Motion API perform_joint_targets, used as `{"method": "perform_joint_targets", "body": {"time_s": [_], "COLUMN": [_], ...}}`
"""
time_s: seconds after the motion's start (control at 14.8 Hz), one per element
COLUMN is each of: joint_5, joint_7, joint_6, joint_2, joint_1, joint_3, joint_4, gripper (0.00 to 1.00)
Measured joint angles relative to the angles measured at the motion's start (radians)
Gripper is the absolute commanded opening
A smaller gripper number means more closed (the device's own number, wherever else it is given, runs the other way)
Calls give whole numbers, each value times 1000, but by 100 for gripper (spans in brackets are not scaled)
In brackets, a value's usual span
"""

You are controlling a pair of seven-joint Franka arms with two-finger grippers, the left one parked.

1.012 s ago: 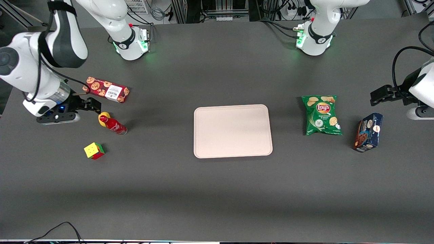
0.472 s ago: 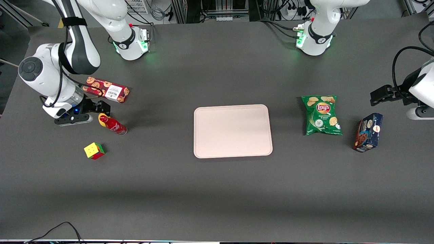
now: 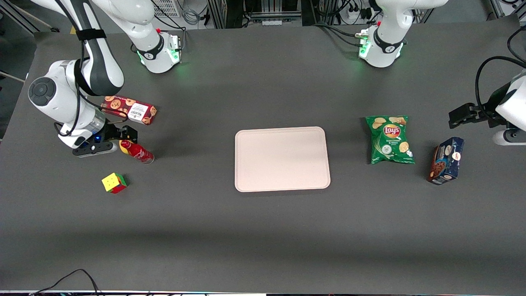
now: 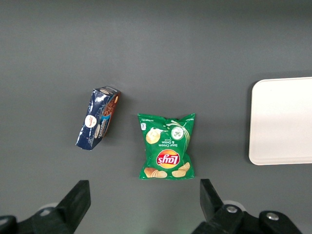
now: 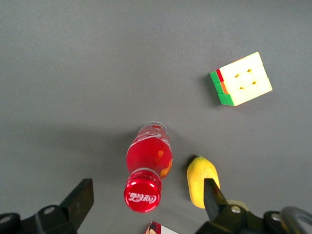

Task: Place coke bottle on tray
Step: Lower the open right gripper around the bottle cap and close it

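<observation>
Gripper (image 3: 123, 137) moved over one coke bottle (image 3: 138, 151).

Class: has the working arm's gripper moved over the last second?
Yes. The gripper, fingers open, has shifted toward the small red coke bottle, which stands unmoved beside the yellow lemon.

Front overhead, wrist cameras facing down

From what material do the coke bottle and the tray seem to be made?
The coke bottle, standing below the open gripper, looks like glossy translucent plastic: light glows through its red body, and its cap is smooth. The tray looks like matte moulded plastic or fibre: pale beige-pink, even, without shine, with rounded corners. Neither can be told for certain.
</observation>
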Motion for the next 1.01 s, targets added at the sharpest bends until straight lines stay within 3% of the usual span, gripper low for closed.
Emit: {"method": "perform_joint_targets", "body": {"time_s": [0.4, 0.81, 1.01], "joint_5": [0, 1, 1], "joint_7": [-2, -5, -6], "joint_6": [6, 18, 21], "joint_2": [14, 29, 37], "joint_1": [0, 0, 0], "joint_3": [0, 0, 0], "joint_4": [0, 0, 0], "gripper": [80, 69, 44]}}
